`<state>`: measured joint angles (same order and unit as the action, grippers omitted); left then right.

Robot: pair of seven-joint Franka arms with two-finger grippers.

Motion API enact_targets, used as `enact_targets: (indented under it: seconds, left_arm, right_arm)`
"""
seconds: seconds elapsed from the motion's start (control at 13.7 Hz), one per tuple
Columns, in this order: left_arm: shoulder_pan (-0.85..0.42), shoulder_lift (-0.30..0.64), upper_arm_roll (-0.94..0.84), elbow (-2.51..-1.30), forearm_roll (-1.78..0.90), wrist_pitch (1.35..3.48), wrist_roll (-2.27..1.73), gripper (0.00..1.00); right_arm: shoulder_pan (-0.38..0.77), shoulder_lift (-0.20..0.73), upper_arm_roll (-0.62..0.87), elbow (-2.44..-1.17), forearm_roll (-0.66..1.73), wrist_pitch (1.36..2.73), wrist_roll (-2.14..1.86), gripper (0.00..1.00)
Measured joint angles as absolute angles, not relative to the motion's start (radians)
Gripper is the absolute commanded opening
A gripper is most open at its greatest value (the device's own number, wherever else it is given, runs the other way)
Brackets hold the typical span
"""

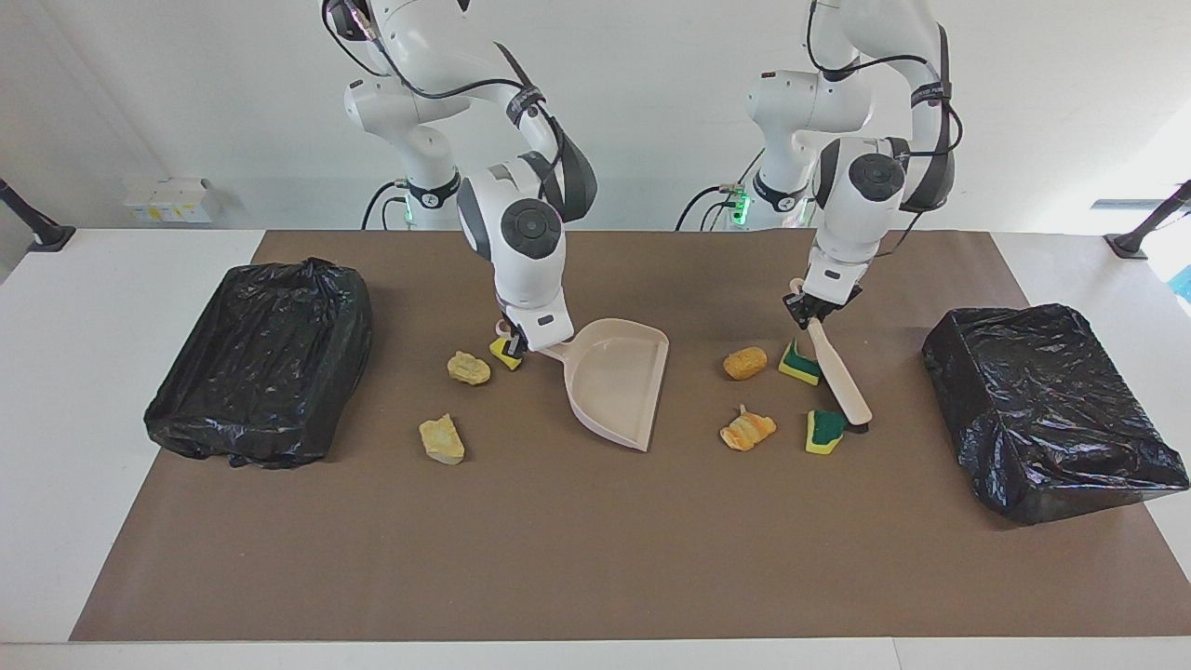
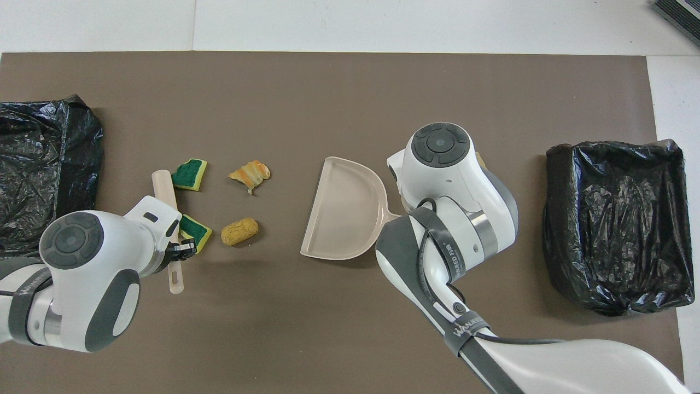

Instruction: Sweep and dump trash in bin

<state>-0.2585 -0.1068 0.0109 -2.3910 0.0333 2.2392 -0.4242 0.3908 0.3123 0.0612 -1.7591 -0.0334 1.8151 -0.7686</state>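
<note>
From the facing view, the right gripper (image 1: 517,346) is down at the handle of the beige dustpan (image 1: 619,377), which lies flat on the brown mat (image 1: 595,558) covering the worktop, its open mouth turned toward the left arm's end. Whether its fingers are closed on the handle I cannot tell. The left gripper (image 1: 811,312) has its fingers closed on the upper end of the brush (image 1: 840,377), which slants down so its dark bristle end rests on the mat beside a green-and-yellow sponge piece (image 1: 824,431). A second sponge piece (image 1: 799,363) touches the brush handle, with an orange lump (image 1: 745,363) just beside it and a striped orange lump (image 1: 747,431) farther from the robots. Three more scraps sit toward the right arm's end: a small yellow piece (image 1: 505,353) right at the right gripper, a tan lump (image 1: 468,368) and a pale-yellow lump (image 1: 442,439). A black-lined bin stands at each end, one (image 1: 265,358) by the right arm and one (image 1: 1047,409) by the left.

From overhead, the dustpan (image 2: 344,210) shows empty, and the four scraps near the brush (image 2: 167,219) all lie between brush and pan mouth. The right arm hides the other three.

Judging from this, the sweep is only starting: tools are in place, nothing collected. The next move calls for dragging the brush toward the pan mouth, gathering the sponges and lumps without flicking them past the rim, while the pan is held firmly down
</note>
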Motion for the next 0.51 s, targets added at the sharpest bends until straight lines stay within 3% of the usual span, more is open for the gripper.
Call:
enact_targets:
  seconds: [0.51]
  left_arm:
    - [-0.468,-0.078,0.007,-2.362,-0.102,2.287,-0.394,0.00]
  right_arm:
    - [0.401,0.312,0.061,-1.759,-0.033,1.815,-0.755,0.00]
